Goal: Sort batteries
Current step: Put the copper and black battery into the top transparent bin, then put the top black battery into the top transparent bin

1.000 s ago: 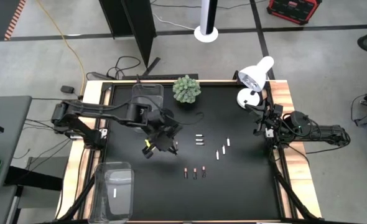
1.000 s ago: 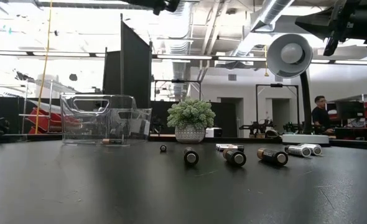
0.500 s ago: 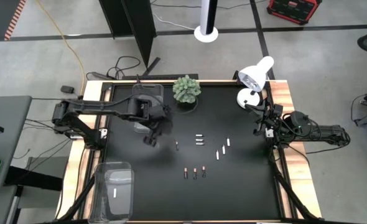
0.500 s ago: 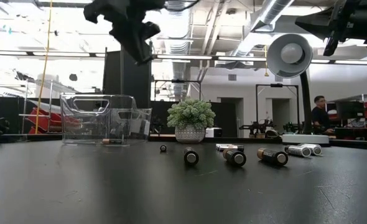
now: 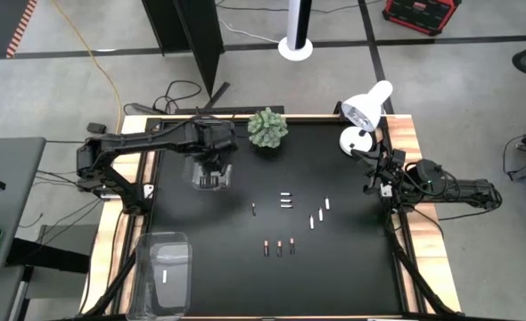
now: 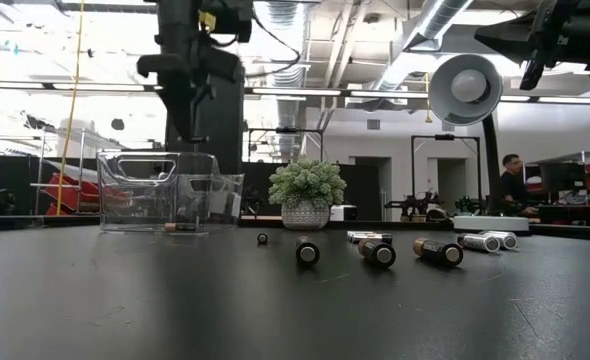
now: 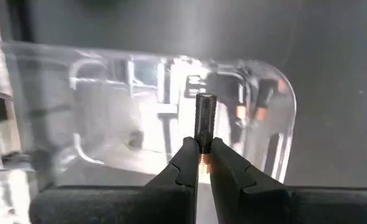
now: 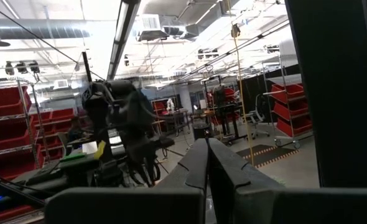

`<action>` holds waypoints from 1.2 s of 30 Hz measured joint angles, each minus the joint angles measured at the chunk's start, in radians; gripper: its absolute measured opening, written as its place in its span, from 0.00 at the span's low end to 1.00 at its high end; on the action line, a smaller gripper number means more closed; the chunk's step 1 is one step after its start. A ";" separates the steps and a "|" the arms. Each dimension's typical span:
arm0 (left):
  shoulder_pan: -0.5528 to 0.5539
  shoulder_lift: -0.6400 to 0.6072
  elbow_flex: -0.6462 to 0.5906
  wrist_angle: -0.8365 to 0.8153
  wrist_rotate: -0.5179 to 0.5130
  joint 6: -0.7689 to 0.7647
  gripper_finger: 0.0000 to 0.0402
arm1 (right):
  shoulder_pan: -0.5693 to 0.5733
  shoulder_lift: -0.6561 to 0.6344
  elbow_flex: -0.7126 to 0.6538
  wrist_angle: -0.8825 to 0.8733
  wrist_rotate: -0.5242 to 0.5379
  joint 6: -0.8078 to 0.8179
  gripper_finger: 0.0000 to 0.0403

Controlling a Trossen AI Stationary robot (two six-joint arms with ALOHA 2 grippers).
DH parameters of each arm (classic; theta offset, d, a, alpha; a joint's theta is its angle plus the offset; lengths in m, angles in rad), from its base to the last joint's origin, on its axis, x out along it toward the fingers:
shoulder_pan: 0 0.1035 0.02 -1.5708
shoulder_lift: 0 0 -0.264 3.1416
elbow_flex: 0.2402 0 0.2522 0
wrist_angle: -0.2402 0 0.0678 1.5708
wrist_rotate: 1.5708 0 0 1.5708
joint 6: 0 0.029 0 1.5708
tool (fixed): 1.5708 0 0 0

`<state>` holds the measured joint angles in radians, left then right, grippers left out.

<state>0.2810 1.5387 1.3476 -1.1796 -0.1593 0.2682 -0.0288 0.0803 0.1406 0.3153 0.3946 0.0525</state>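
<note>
My left gripper (image 7: 203,149) hangs over the clear bin (image 5: 211,147) at the table's far left, shut on a dark battery (image 7: 204,115) with a copper end. In the low view it (image 6: 192,125) points down above the bin (image 6: 160,190). Dark batteries with copper ends (image 7: 258,106) lie inside that bin. On the table lie white batteries (image 5: 286,200) (image 5: 319,212), three dark ones (image 5: 279,247) and a single one (image 5: 253,209). My right gripper (image 8: 207,155) is shut and parked at the table's right edge (image 5: 373,174). My left gripper pinches the battery's copper end (image 7: 203,160) between its two fingertips. The fingers come from above, pointing steeply down, and lie along the battery. The battery sticks out beyond the fingertips, its dark end toward the bin, lifted clear.
A second clear bin (image 5: 167,272) with a white battery (image 5: 166,277) stands at the near left. A potted plant (image 5: 267,127) and a white lamp (image 5: 363,116) stand along the far edge. A person (image 6: 515,180) sits in the room behind.
My left gripper has carried the dark battery from the middle of the table toward the far-left bin. It has sunk a little, rolled about its own line and tipped from a slant until it points steeply down. It has stayed shut on the battery.
</note>
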 joint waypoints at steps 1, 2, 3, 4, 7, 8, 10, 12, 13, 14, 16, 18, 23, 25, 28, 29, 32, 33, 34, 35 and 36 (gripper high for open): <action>0.007 0.000 -0.012 0.000 0.021 0.000 0.04 | 0.000 0.000 0.000 0.000 0.000 0.000 0.08; 0.013 0.000 -0.023 -0.001 0.039 0.001 0.04 | 0.000 0.000 0.000 0.000 0.000 0.000 0.08; 0.016 0.000 -0.032 0.001 0.053 0.004 0.04 | 0.000 0.000 0.000 0.000 0.000 0.000 0.08; 0.016 0.000 -0.043 0.010 0.060 0.006 0.04 | 0.000 0.000 0.000 0.000 0.000 0.000 0.08; 0.016 0.001 -0.068 0.025 0.089 0.016 0.04 | 0.000 0.000 0.000 0.000 0.000 0.000 0.08; 0.015 0.001 -0.075 0.026 0.104 0.020 0.04 | 0.000 0.000 0.000 0.000 0.000 0.000 0.08; 0.015 0.001 -0.082 0.027 0.132 0.024 0.04 | 0.000 0.000 0.000 0.000 0.000 0.000 0.08; 0.015 0.001 -0.084 0.032 0.137 0.026 0.04 | 0.000 0.000 0.000 0.000 0.000 0.000 0.08; 0.015 0.001 -0.084 0.032 0.137 0.025 0.05 | 0.000 0.000 0.000 0.000 0.000 0.000 0.08; 0.015 0.001 -0.084 0.032 0.137 0.025 0.05 | 0.000 0.000 0.000 0.000 0.000 0.000 0.08; 0.015 0.001 -0.084 0.034 0.137 0.025 0.08 | 0.000 0.000 0.000 0.000 0.000 0.000 0.08; 0.014 0.001 -0.084 0.045 0.137 0.024 0.11 | 0.000 0.000 0.000 0.000 0.000 0.000 0.08; 0.001 0.001 -0.084 0.070 0.138 0.033 0.20 | 0.000 0.000 0.000 0.000 0.000 0.000 0.08; -0.003 0.001 -0.084 0.072 0.138 0.034 0.22 | 0.000 0.000 0.000 0.000 0.000 0.000 0.08; -0.007 0.001 -0.084 0.072 0.138 0.034 0.25 | 0.000 0.000 0.000 0.000 0.000 0.000 0.08; -0.007 0.001 -0.084 0.072 0.138 0.034 0.26 | 0.000 0.000 0.000 0.000 0.000 0.000 0.08; -0.007 0.001 -0.082 0.071 0.138 0.039 0.27 | 0.000 0.000 0.000 0.000 0.000 0.000 0.08; -0.008 0.001 -0.079 0.071 0.138 0.043 0.27 | 0.000 0.000 0.000 0.000 0.000 0.000 0.08; -0.011 0.001 -0.075 0.074 0.138 0.048 0.27 | 0.000 0.000 0.000 0.000 0.000 0.000 0.08; -0.015 0.001 -0.070 0.081 0.137 0.052 0.27 | 0.000 0.000 0.000 0.000 0.000 0.000 0.08; -0.021 0.001 -0.065 0.095 0.137 0.057 0.27 | 0.000 0.000 0.000 0.000 0.000 0.000 0.08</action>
<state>0.2599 1.5394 1.2822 -1.0845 -0.0218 0.3253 -0.0288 0.0803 0.1406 0.3150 0.3946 0.0521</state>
